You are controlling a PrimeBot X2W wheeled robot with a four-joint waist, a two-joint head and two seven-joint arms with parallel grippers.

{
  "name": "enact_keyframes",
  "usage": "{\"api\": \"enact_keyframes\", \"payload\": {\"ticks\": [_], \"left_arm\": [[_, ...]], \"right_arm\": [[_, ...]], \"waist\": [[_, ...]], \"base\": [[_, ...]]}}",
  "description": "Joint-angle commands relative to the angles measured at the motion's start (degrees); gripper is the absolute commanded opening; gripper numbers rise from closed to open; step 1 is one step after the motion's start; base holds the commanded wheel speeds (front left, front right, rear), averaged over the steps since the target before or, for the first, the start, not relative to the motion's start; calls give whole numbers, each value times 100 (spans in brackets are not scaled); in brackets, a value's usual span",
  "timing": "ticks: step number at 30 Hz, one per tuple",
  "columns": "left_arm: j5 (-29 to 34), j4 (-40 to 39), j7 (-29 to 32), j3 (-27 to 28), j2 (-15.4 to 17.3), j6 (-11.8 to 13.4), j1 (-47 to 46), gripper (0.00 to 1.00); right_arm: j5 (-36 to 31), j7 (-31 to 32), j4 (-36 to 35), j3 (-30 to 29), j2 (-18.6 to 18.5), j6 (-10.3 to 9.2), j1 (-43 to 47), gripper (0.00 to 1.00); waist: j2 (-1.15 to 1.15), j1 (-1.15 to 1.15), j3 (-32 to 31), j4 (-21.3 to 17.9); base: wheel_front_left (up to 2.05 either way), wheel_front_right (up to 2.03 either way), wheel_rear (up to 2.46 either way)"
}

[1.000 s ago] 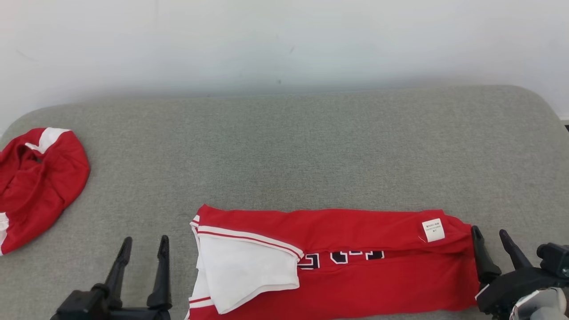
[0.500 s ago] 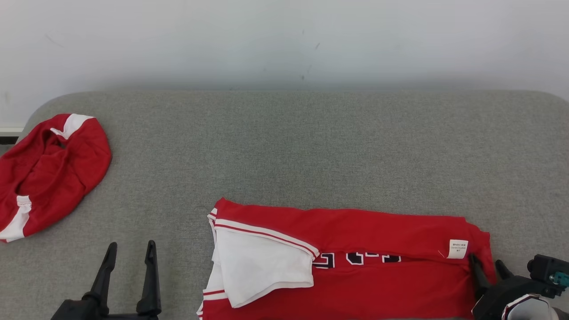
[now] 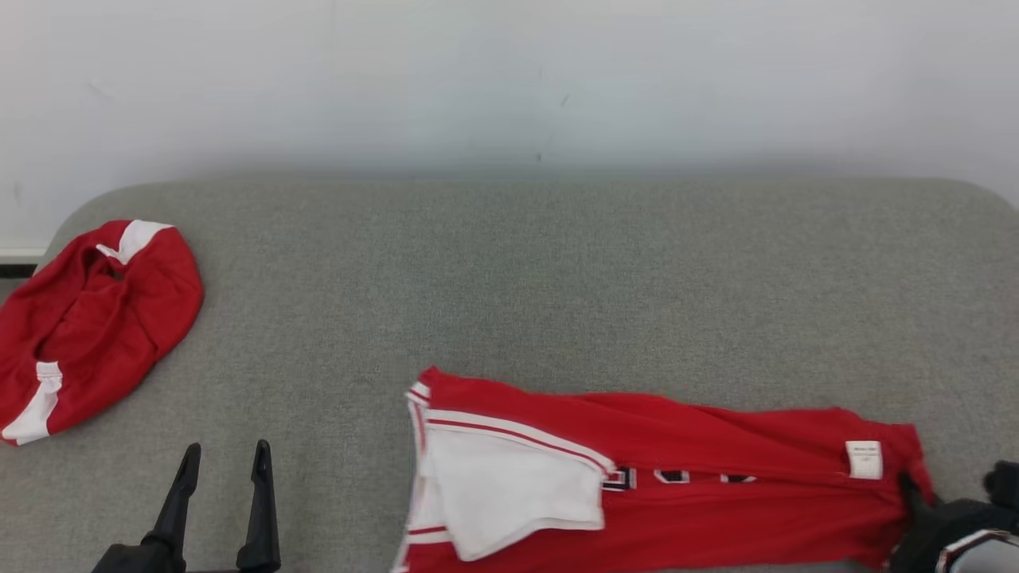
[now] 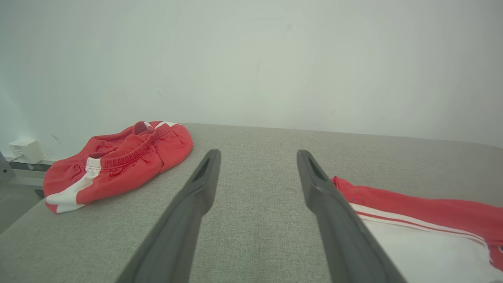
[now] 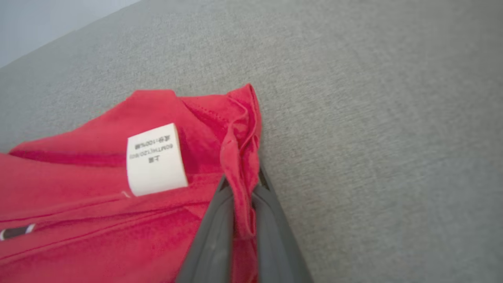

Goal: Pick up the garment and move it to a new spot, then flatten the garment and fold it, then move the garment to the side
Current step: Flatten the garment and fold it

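Observation:
The garment [image 3: 716, 446] is a red jersey with white trim and dark lettering, lying as a long band near the front edge of the grey padded surface [image 3: 509, 278]. My right gripper [image 3: 907, 487] is shut on its right end, just below the white label [image 3: 864, 459]. In the right wrist view the fingers [image 5: 214, 228] pinch a bunched red hem beside the label [image 5: 156, 159] of the garment [image 5: 98, 196]. My left gripper [image 3: 225, 458] stands open to the left of the garment, holding nothing. In the left wrist view that gripper [image 4: 257, 155] points at the wall, with the garment [image 4: 432, 208] at lower right.
A second red piece of clothing with white stripes [image 3: 95, 318] lies crumpled at the surface's left end, and the left wrist view shows this crumpled piece [image 4: 118, 161] too. A pale wall [image 3: 509, 79] runs behind the surface. A white wall box [image 4: 23, 150] sits low at the left.
My right gripper has closed on the garment's right end. The garment has slid to the right and now lies slightly slanted. The camera has also shifted a little.

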Motion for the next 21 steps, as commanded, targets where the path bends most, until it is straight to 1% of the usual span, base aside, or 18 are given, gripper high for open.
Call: {"api": "enact_keyframes", "payload": {"ticks": [1, 7, 10, 12, 15, 21], "left_arm": [[58, 23, -3, 34, -10, 1, 102, 100], [224, -38, -3, 87, -14, -38, 215, 100], [211, -62, -3, 159, -11, -42, 252, 100], [221, -81, -3, 207, 5, -48, 258, 100], [234, -100, -3, 274, 12, -64, 309, 100], [243, -165, -3, 291, -8, -15, 385, 100]], "right_arm": [[11, -66, 64, 3, -202, -16, 18, 0], [33, -170, 213, -23, -785, -16, 5, 0], [96, -163, 235, -61, -918, -15, -11, 0], [101, -145, 187, -41, -943, -15, -19, 0], [118, -137, -80, 54, -826, -14, -9, 0], [223, -144, -978, 262, -515, -14, 130, 0]], "waist": [[0, 0, -123, -38], [0, 0, -280, -111], [0, 0, -333, -140], [0, 0, -359, -153], [0, 0, -395, -183], [0, 0, -464, -185]], "base": [[0, 0, 0], [0, 0, 0], [0, 0, 0], [0, 0, 0], [0, 0, 0], [0, 0, 0]]}}
